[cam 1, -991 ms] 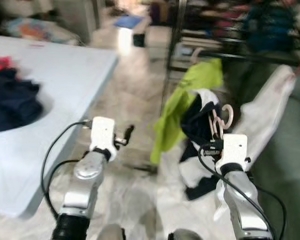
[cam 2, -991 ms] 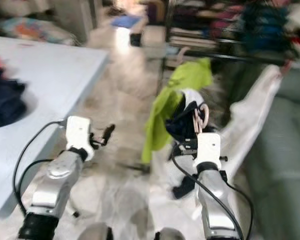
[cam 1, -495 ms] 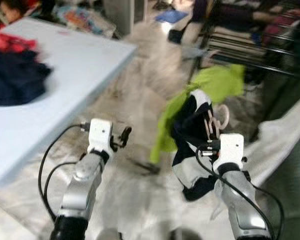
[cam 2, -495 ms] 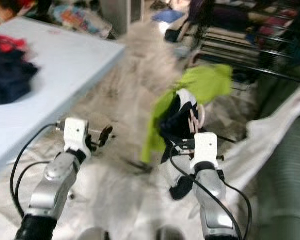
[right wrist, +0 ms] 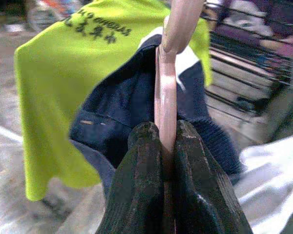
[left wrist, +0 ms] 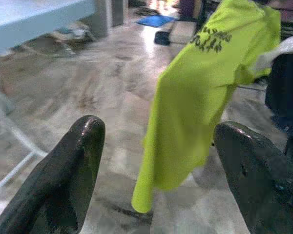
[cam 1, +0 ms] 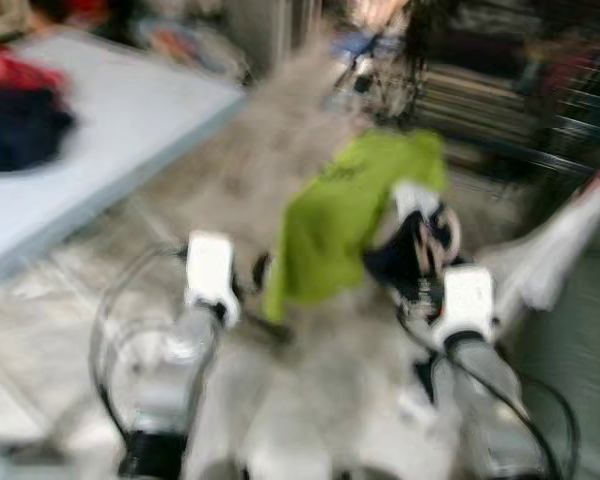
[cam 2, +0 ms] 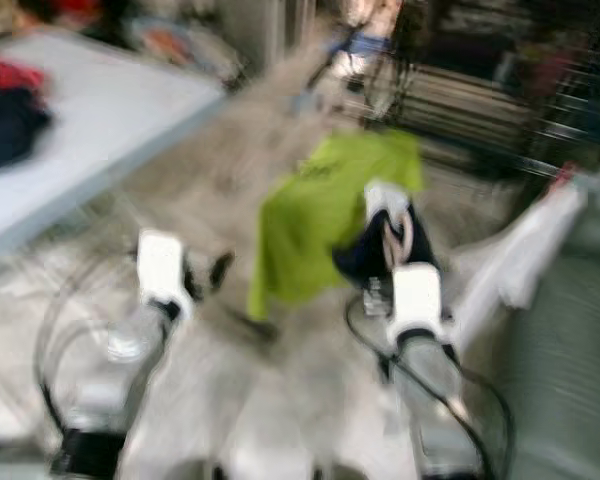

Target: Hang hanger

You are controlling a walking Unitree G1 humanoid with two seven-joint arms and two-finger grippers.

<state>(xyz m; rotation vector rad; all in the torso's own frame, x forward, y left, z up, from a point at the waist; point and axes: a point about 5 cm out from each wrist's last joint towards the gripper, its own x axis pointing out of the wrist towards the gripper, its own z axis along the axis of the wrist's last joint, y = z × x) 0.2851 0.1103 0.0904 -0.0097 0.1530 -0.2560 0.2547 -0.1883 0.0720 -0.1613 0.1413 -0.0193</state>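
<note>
The left gripper (left wrist: 156, 161), fingers (left wrist: 68, 175) spread, faces a hanging lime-green shirt (left wrist: 205, 92).

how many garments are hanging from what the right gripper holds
1. A lime shirt hangs separately on the robot's left; a navy and white garment hangs nearer the right gripper, which is shut on the pink hanger.

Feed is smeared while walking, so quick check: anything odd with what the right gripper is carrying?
Grip looks sound: the right gripper is shut on the pink hanger. The navy-and-white garment hangs bunched on it, with a lime shirt hanging separately alongside. The left gripper is open, holding nothing.
</note>
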